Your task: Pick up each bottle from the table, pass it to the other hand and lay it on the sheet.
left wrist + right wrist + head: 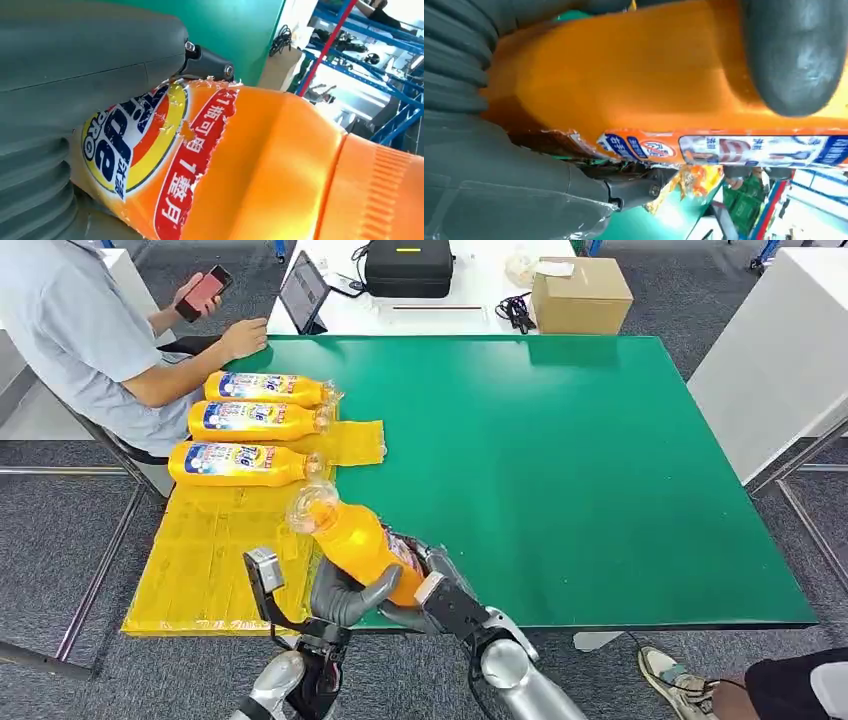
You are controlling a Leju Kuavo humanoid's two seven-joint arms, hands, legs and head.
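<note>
An orange bottle (355,540) with a clear cap is tilted above the near edge of the green table (560,460), cap pointing away from me. My left hand (345,600) grips its lower body with the thumb across the front. My right hand (435,590) holds the same bottle from the right side. Close up, the bottle (260,165) lies against the left hand (75,75), its torn label showing. The right wrist view has the bottle (624,80) pressed to the right hand (474,165). Three like bottles (258,420) lie side by side on the yellow sheet (200,560).
A person sits at the table's far left corner with a phone (205,290), forearm resting near the sheet. Behind stands a white table with a black case (407,267), a cardboard box (580,292) and a tablet (303,290). A white cabinet (780,360) flanks the right.
</note>
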